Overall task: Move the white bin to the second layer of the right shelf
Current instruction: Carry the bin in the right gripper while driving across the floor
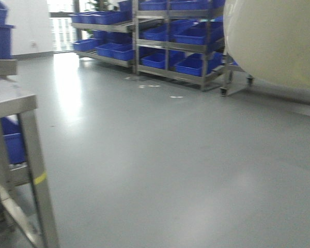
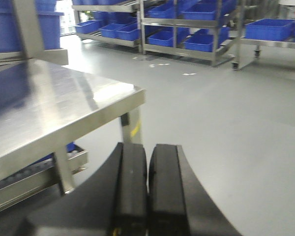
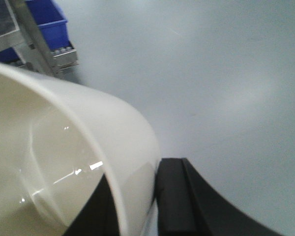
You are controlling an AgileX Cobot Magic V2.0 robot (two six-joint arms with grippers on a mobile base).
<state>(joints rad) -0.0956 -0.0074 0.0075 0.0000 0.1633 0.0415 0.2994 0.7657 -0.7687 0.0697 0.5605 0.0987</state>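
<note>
A: So, how does the white bin (image 3: pixel 49 147) look?
B: Cream-white, smooth and glossy, with a rounded rim and plain walls. It hangs high at the right, above the grey floor (image 1: pixel 160 170); the right gripper (image 3: pixel 132 206) pinches its rim, one finger inside, one outside.
A: And the left gripper (image 2: pixel 147 191)?
B: Its jaws are pressed together with nothing between, near the corner of the steel table (image 2: pixel 64 98).
A: Is there room to move?
B: Yes, wide open floor lies between the table at near left and the far racks (image 1: pixel 168 51) with blue crates (image 1: pixel 194 64).
</note>
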